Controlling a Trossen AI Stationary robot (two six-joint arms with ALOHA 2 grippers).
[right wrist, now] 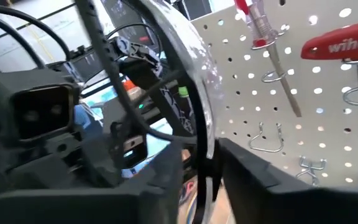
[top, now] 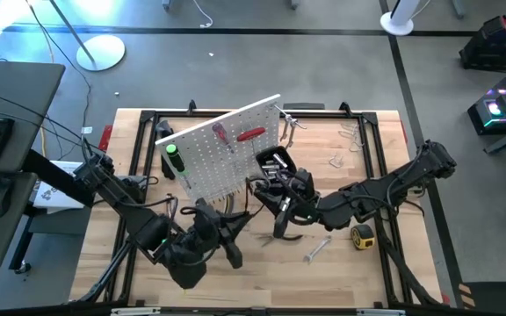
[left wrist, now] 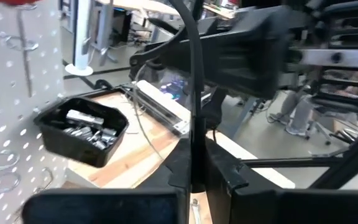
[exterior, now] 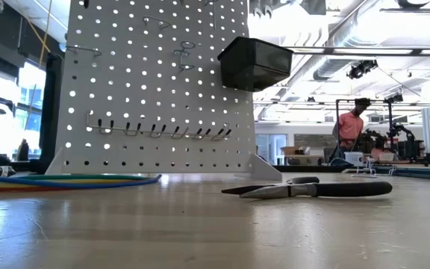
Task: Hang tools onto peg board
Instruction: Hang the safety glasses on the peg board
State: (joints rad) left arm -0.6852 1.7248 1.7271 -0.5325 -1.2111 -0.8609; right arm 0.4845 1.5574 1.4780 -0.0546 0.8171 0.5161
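The white peg board (top: 222, 149) stands tilted at mid-table. On it hang a green-handled screwdriver (top: 172, 156), red-handled screwdrivers (right wrist: 344, 45) and a black bin (left wrist: 82, 130) of silver parts. In front of the board my two grippers meet above the table. My left gripper (left wrist: 194, 180) is shut on a thin dark curved loop (left wrist: 194, 81). My right gripper (right wrist: 205, 180) is open, with a finger on either side of the same loop (right wrist: 191, 74), which is shiny here. Black-handled pliers (exterior: 312, 189) lie flat on the table. My left gripper pinches the thin dark loop between its two fingers at a straight stretch (left wrist: 195, 155). The fingers come nearly level from the table's near left. Past the fingers the loop curves away toward my right arm (left wrist: 247, 50). It is clear of the table.
A yellow tape measure (top: 361, 235) and a silver wrench (top: 316, 248) lie near my right arm. Metal peg-board hooks lie at the far right. Coloured cables (exterior: 66, 180) lie in front of the board's foot. A black frame (top: 385, 175) borders the table. A person (exterior: 349, 123) is in the room behind.
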